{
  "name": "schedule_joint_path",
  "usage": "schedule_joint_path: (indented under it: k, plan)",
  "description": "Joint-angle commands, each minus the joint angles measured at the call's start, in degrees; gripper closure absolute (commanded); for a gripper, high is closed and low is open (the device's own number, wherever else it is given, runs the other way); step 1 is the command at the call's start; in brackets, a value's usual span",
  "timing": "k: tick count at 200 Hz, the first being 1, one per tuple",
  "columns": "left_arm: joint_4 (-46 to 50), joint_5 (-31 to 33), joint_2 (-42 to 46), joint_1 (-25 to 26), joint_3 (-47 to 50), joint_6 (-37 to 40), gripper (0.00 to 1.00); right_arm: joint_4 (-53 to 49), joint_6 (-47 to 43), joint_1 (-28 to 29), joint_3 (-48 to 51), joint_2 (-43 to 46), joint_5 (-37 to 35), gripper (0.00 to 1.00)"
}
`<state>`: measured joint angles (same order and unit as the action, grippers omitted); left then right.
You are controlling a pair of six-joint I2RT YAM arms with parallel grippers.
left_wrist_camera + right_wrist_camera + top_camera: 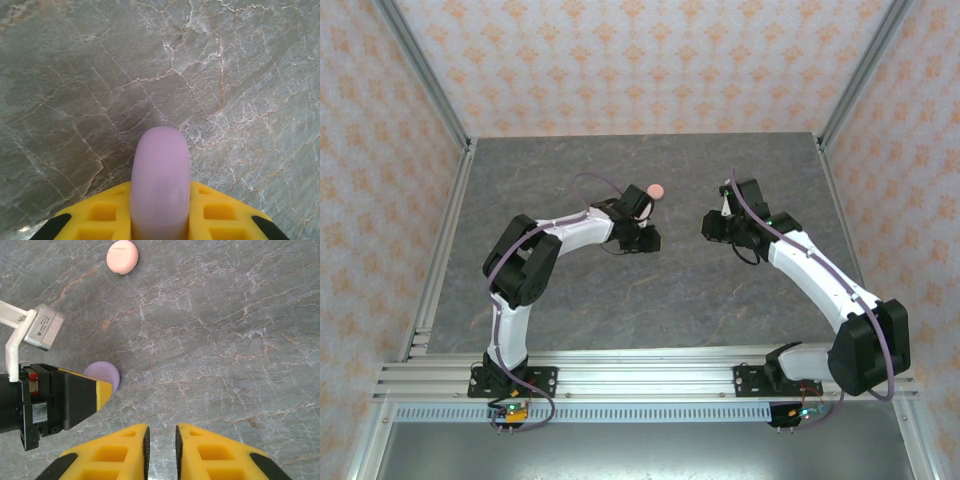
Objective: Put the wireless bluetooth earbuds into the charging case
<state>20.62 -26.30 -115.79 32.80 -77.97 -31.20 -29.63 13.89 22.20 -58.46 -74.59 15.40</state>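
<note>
From above, we see two arms reaching over the grey marbled surface (620, 300), the left end effector (650, 240) and the right end effector (710, 225) facing each other with a gap between them. One pink charging case (657, 190) lies on the surface just beyond the left end effector, apart from both. In the left wrist view, the left end effector (160, 187) is clamped on one lavender charging case (160, 165), which stands on edge between its yellow fingers (105, 210) and juts out past them above the surface. In the right wrist view, the right end effector (162, 432) has its fingers drawn nearly together, with a thin slit between them and nothing held. The lavender charging case (102, 372) sits ahead and to the left in the left end effector (100, 390), and the pink charging case (122, 256) lies farther off. We count two cases, one pink and one lavender.
</note>
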Motion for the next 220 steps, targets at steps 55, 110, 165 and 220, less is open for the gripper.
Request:
schedule_joint_path:
  k: [55, 110, 165, 220]
  plan:
    - [7.4, 8.1, 1.1, -0.1, -1.5, 0.3, 0.46, -1.9, -0.6, 0.1, 0.4, -0.6, -4.7, 0.74]
    - [9.2, 15.4, 8.9, -0.3, 0.9, 4.8, 0.29, -1.4, -0.9, 0.1, 2.0, -0.7, -13.9, 0.63]
    - [13.2, 25.7, 18.0, -4.3, 4.9, 8.9, 0.28, 2.1, -0.6, 0.1, 4.9, -0.9, -34.3, 0.49]
    - [11.7, 39.5, 27.2, -10.5, 11.6, 14.6, 0.25, 12.9, -7.0, -0.8, 8.6, -3.9, -42.6, 0.42]
